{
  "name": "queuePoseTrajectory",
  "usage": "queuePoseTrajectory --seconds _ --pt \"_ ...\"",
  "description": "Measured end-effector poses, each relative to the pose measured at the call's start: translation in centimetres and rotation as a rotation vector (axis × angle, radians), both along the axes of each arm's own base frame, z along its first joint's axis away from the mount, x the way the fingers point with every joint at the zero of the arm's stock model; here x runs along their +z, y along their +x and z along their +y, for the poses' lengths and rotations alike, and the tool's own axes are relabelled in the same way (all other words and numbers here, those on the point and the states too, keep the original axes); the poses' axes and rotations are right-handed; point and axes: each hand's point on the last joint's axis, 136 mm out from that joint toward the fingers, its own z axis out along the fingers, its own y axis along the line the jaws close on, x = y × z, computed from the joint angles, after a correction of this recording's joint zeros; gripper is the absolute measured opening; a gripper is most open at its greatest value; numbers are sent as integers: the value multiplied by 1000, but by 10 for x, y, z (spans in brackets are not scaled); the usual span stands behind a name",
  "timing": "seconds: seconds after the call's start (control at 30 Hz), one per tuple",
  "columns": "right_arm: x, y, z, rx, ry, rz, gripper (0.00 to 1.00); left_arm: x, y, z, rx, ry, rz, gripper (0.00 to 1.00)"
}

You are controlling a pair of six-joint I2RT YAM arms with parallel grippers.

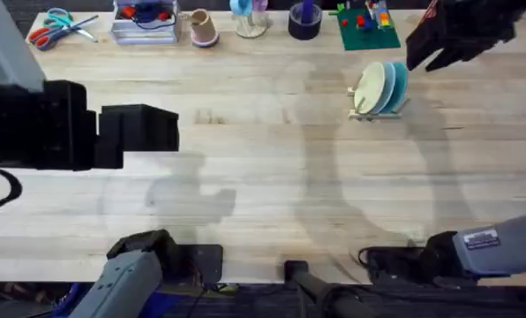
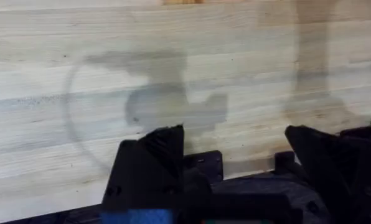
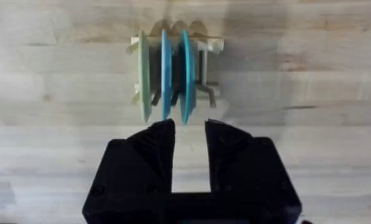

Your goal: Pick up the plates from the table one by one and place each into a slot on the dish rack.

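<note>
Where dowels rise, three plates stand on edge.

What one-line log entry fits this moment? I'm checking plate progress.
small light-wood dowel dish rack: holds three upright plates, cream, pale blue, turquoise | right gripper: open, empty, apart from rack | left gripper: open, empty

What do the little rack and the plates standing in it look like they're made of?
The dish rack looks like pale unfinished wood: matte, same tone as the planked table. The plates look like smooth matte plastic or glazed ceramic, in flat solid colours; the pictures can't settle which.
</note>
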Motion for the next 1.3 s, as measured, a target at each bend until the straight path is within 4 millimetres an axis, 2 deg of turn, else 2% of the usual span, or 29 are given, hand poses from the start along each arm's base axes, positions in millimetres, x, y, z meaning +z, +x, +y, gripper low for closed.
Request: queuePoseTrajectory --seconds 0.1,0.23,0.3,0.37,0.4,0.6,0.83,1.3 --pt "15 -13 0 -1 0 -15 329 0 0 0 0 0 0 993" --pt "37 -32 1 -5 0 -47 456 0 0 0 0 0 0 993" --pt "49 -43 1 -7 0 -69 658 0 0 0 0 0 0 993" --pt "60 -56 1 -12 2 -85 923 0 0 0 0 0 0 993" --pt "65 -63 1 -10 1 -92 973 0 0 0 0 0 0 993" --pt "88 -106 2 -11 1 -109 991 0 0 0 0 0 0 993" --pt "108 -148 3 -11 0 -155 992 0 0 0 0 0 0 993" --pt "151 -216 5 -10 -4 -411 992 0 0 0 0 0 0 993"
